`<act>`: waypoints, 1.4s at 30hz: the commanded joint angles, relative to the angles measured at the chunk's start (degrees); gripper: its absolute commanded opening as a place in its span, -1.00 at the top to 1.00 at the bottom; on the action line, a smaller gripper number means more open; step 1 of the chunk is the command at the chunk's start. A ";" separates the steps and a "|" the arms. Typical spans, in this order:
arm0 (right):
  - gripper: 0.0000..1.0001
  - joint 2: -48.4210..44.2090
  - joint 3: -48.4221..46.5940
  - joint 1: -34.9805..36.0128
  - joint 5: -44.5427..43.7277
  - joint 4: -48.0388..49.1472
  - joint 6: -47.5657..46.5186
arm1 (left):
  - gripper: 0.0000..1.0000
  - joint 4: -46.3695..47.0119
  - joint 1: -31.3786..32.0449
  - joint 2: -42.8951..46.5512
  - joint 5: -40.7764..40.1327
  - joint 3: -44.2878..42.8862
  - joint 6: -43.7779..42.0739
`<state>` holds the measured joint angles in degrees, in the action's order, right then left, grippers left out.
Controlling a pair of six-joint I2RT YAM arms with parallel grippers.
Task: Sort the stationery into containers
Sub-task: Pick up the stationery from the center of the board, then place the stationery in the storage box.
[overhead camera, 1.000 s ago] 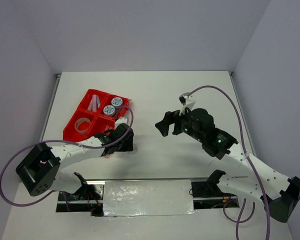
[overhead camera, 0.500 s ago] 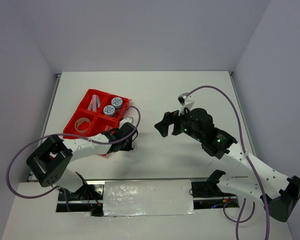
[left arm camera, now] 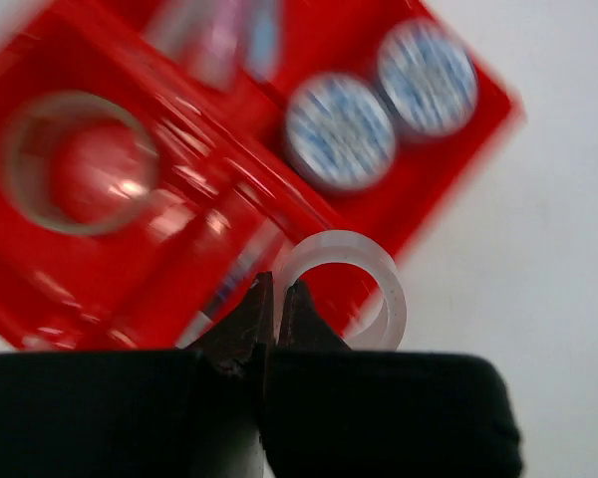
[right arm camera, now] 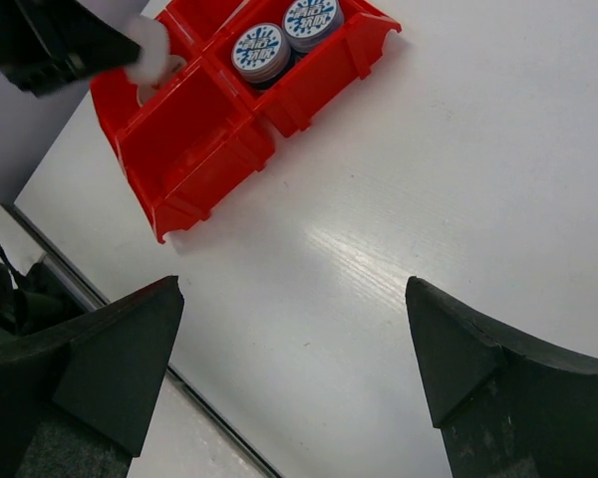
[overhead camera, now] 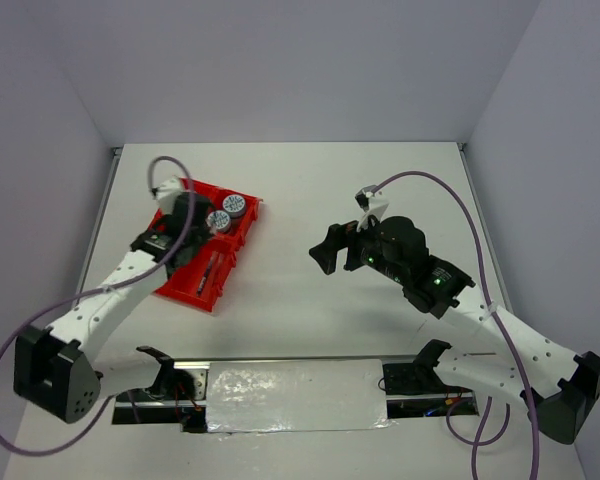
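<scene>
Two blue-white tape rolls (left arm camera: 339,129) sit side by side in one compartment of the red tray (left arm camera: 40,289). Left gripper (left arm camera: 276,299) is clenched on the wall of a clear tape ring (left arm camera: 339,246), above the tray. Right gripper (overhead camera: 327,250) is spread wide and empty over the table (overhead camera: 380,190).

Blue print is borne on the tops of the two tape rolls (right arm camera: 262,50), but nothing can be read.

White table (overhead camera: 310,190) — plain pale lilac-grey walls (overhead camera: 300,60) on three sides — even light.
</scene>
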<state>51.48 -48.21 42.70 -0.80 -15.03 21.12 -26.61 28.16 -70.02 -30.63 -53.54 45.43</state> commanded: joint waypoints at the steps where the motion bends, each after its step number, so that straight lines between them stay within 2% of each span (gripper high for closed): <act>1: -0.99 0.54 -1.28 -0.16 0.45 2.46 -1.00 | 1.00 -3.99 -10.98 4.36 -6.37 0.97 5.72; 3: -1.00 1.77 -1.36 -0.16 0.53 2.98 -0.91 | 1.00 -3.62 -15.13 4.37 -6.20 0.98 8.27; 6: -0.99 3.36 -1.28 -0.07 2.46 3.95 -0.82 | 1.00 -2.40 -25.49 0.52 -1.64 -0.86 7.23; 10: -0.99 4.67 -0.75 -0.07 4.66 5.79 -0.56 | 1.00 -0.46 -30.87 -4.59 1.45 -2.62 6.16; 16: -0.99 4.94 0.13 -0.07 5.72 6.67 -0.91 | 0.88 0.15 -31.59 -10.14 1.45 -3.86 4.93; 18: -0.99 4.77 0.31 -0.16 5.63 6.59 -1.00 | 0.73 1.38 -31.68 -10.57 0.93 -3.15 4.67; 19: -0.99 4.68 0.31 -0.16 5.63 6.50 -1.00 | 0.60 2.08 -31.59 -10.66 1.27 -2.98 3.97; 22: -0.99 4.50 0.39 -0.07 5.63 6.41 -1.09 | 0.46 3.75 -31.59 -11.10 1.80 -2.36 3.62; 27: -0.99 4.33 0.57 -0.16 5.54 6.15 -1.00 | 0.34 4.02 -31.59 -12.42 1.19 -2.45 3.53; 30: -0.99 4.50 0.31 -0.16 5.54 6.06 -1.00 | 0.17 4.37 -31.59 -12.86 1.71 -1.84 3.61; 34: -0.99 5.03 0.04 -0.16 5.63 6.15 -1.00 | -0.15 4.73 -31.59 -11.55 3.82 -1.04 3.35; 37: -0.99 5.56 -0.31 -0.16 5.63 6.15 -0.91 | -0.30 5.26 -31.50 -7.61 7.41 -0.34 2.56; 39: -0.99 5.38 -0.49 -0.07 5.81 6.15 -0.73 | -0.37 4.12 -30.01 -5.75 7.52 -0.86 2.30; 42: -0.99 3.81 -0.84 -0.07 5.54 5.36 -0.21 | -0.66 -0.53 -25.98 -1.71 5.85 -3.32 1.60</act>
<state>56.80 -48.18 42.70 4.36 -11.16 21.15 -24.51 -0.97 -76.42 -24.93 -53.91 48.23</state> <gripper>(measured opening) 0.996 0.802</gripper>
